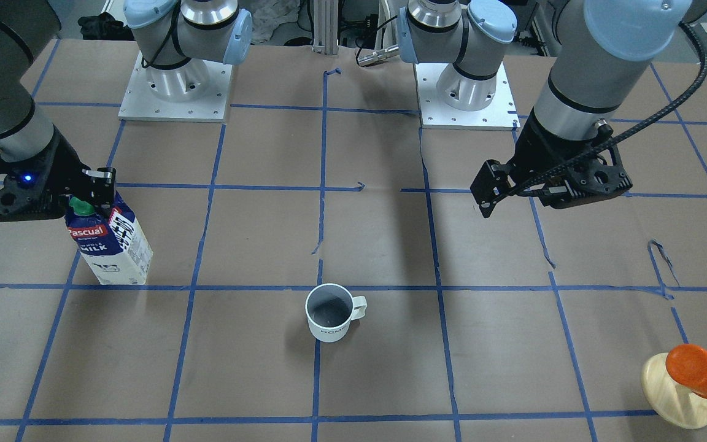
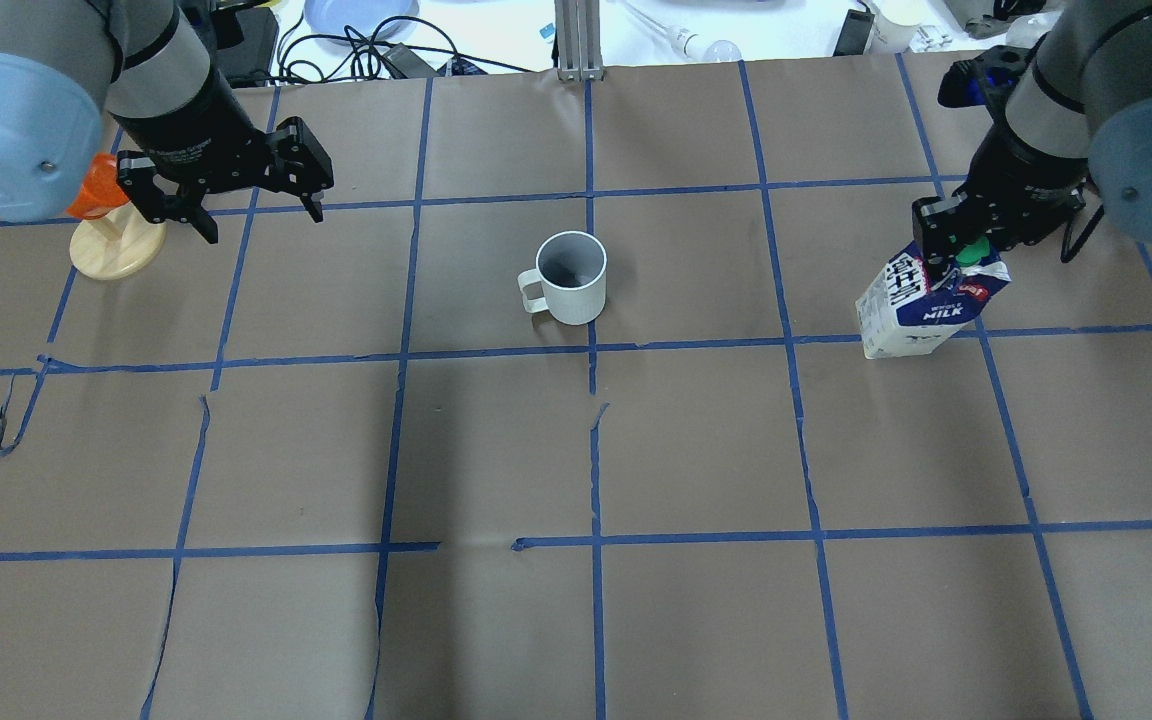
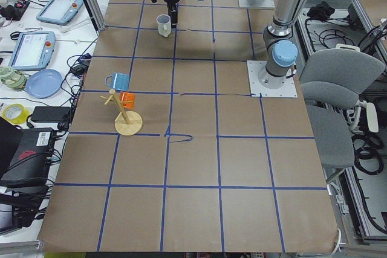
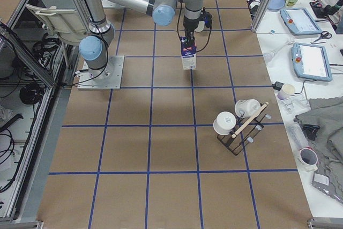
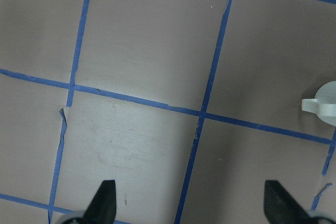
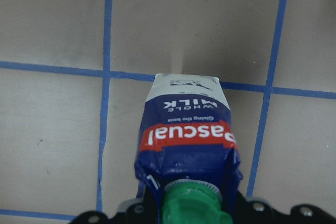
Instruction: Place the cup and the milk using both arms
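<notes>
In the left wrist view the cup (image 5: 321, 107) is cut off at 3 o'clock; only its handle and a sliver of wall show. In the right wrist view the milk (image 6: 186, 129) has its cap (image 6: 191, 203) cut at 6 o'clock. In the front view its top hides the right gripper's (image 1: 88, 197) pads.

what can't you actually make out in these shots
cup lettering: front-facing view, too small to read
cup body: left wrist view, cut off by right edge; only handle shows
right gripper: tips hidden behind the milk top, right wrist view
milk base: unclear whether it touches the table
</notes>
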Robot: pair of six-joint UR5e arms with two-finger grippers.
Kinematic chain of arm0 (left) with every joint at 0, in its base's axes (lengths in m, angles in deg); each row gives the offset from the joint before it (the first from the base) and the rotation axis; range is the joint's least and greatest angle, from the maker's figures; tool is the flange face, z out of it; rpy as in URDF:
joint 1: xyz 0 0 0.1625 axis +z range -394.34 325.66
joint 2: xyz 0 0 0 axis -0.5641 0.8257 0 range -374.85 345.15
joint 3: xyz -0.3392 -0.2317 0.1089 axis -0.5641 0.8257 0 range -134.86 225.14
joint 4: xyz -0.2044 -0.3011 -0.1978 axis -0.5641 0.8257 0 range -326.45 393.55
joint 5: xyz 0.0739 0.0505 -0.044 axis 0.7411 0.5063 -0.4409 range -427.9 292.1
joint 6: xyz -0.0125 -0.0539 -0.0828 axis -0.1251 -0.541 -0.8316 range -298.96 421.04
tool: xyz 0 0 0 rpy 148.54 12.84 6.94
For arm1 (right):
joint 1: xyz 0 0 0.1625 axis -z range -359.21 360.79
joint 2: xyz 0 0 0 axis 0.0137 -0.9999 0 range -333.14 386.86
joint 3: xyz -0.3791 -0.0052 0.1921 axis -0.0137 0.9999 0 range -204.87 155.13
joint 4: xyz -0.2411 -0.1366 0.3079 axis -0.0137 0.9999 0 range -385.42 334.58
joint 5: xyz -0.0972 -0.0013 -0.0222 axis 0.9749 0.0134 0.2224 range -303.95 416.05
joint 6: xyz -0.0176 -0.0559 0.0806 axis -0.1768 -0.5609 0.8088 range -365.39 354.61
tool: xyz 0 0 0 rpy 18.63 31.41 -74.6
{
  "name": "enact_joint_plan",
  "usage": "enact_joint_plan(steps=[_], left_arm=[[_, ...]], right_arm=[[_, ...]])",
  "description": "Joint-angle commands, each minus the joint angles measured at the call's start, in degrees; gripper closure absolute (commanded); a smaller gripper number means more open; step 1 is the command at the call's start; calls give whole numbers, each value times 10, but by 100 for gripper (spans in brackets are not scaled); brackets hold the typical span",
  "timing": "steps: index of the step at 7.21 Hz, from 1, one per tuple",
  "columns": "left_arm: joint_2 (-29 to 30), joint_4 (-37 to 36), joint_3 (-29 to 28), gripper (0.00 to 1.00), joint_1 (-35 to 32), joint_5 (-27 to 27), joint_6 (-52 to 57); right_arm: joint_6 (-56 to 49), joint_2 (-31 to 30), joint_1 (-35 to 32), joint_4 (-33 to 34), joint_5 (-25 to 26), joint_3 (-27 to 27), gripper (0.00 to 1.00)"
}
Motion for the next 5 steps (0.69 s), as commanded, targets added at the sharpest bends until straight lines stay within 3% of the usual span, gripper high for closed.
enact_joint_plan(steps=[1, 3, 5], left_arm=[[-1, 0, 2, 0, -1, 0, -1], [0, 0, 3, 0, 0, 1, -1], [1, 0, 4, 0, 0, 1, -4]], right_arm=[[75, 63, -77, 0, -3, 79, 55], [98, 113, -112, -4, -4, 147, 54], [138, 147, -145, 0, -33, 161, 54]])
